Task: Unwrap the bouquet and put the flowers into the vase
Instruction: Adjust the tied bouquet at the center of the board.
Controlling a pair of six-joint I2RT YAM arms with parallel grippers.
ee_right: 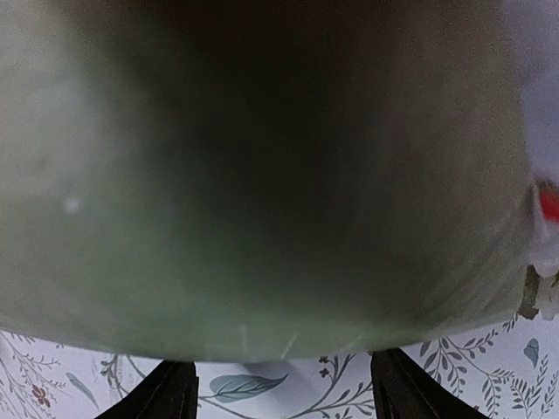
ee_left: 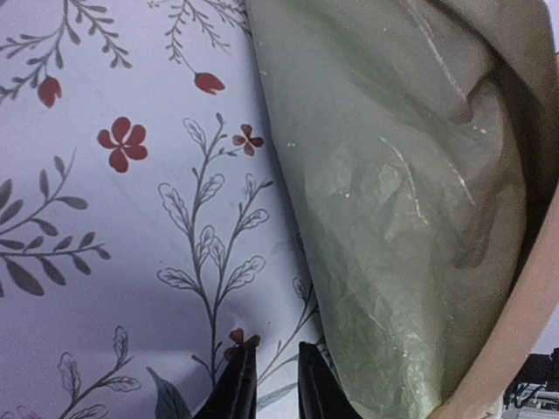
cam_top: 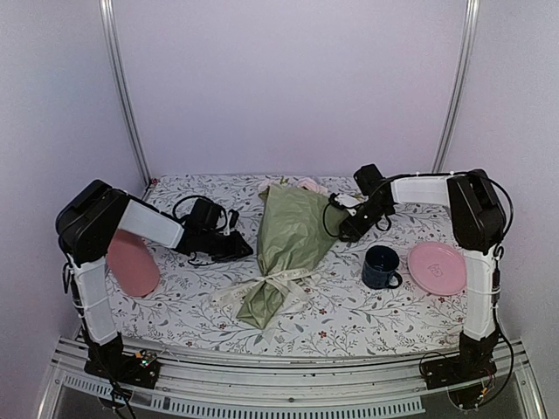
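- The bouquet [cam_top: 293, 236] is laid flat mid-table, wrapped in olive green paper, with its wide end pointed away from the arms and its narrow end toward them.
- A cream ribbon [cam_top: 281, 281] is tied around the narrow end.
- The left end effector [ee_left: 271, 375] is set low at the bouquet's left edge; its fingers [ee_left: 236, 388] are narrowly open, with only patterned cloth seen between them.
- The right end effector [ee_right: 279, 388] is held wide open against the right side, with blurred green paper filling its view.
- A dark blue mug [cam_top: 380, 266] and a pink plate [cam_top: 437, 266] are placed to the right on the table [cam_top: 376, 319].
- The pink vase [cam_top: 133, 264] is seen far left, partly hidden by the left arm.
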